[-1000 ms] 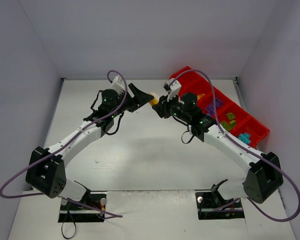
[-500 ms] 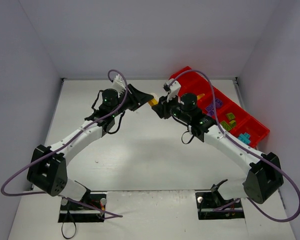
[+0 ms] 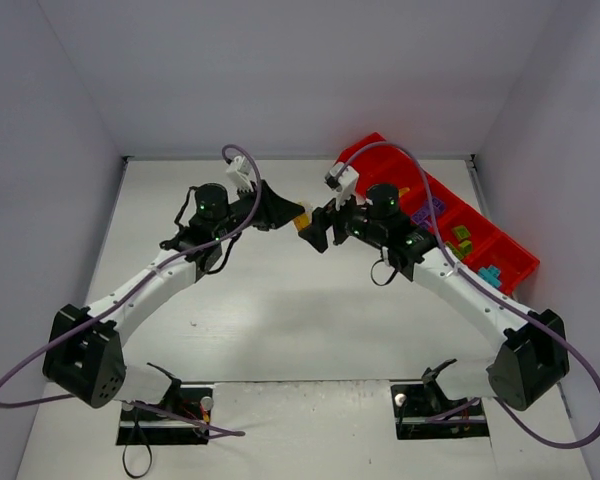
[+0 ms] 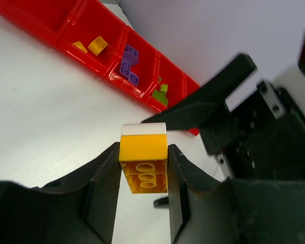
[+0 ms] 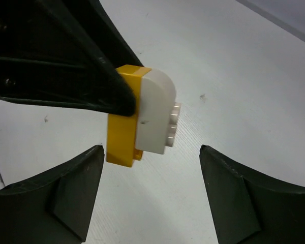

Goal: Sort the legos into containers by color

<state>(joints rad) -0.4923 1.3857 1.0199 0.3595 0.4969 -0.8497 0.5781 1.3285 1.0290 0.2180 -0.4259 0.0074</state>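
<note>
Since a moment ago the right gripper (image 5: 151, 151) has let go and spread wide, while the left gripper (image 4: 143, 148) has clamped onto the yellow-and-white brick (image 4: 142, 175). That brick hangs above the table (image 3: 280, 300), toward the far side, left of the red tray (image 3: 372, 150), whose compartments hold the other bricks (image 3: 460, 240).

I get bright, even light from above on the white bench (image 3: 280, 290), with faint soft shadows; in the left wrist view the close fingers (image 4: 99, 198) blur.
</note>
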